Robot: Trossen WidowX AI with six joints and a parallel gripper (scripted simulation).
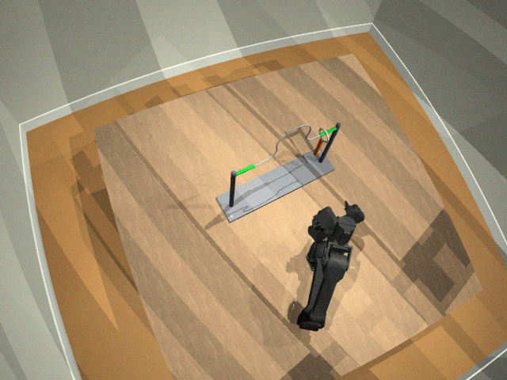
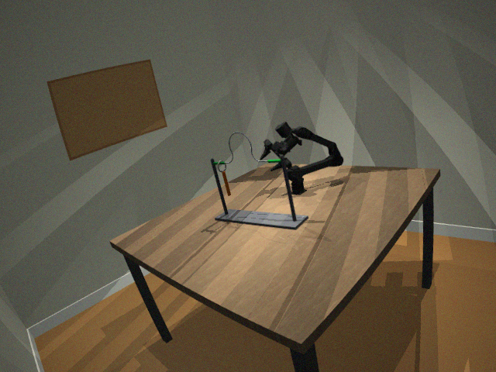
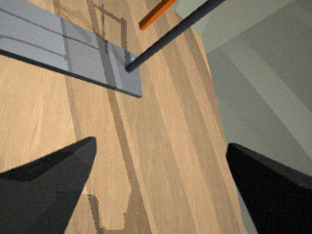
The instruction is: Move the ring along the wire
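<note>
The ring [image 1: 328,137] [image 2: 226,167] hangs around the green part [image 1: 332,130] [image 2: 215,163] beside one post [image 1: 329,145] [image 2: 219,187] [image 3: 171,37]. Its orange handle [image 1: 318,147] [image 2: 226,184] [image 3: 157,15] hangs downward beside that post. The other green part [image 1: 245,169] [image 2: 274,160] meets the other post [image 1: 232,190] [image 2: 289,192]. The thin grey wire [image 1: 276,143] [image 2: 237,132] curves up between them. My gripper [image 1: 336,208] [image 2: 266,163] [image 3: 163,146] is open and empty, apart from the handle, on the arm's side of the stand. The ring is outside the wrist view.
The grey base plate [image 1: 270,186] [image 2: 260,218] [image 3: 29,29] carries both posts and lies on the wooden table [image 1: 184,253] [image 2: 248,264] [image 3: 161,195]. In the wrist view the handle and the near post are at the top, beyond the fingertips.
</note>
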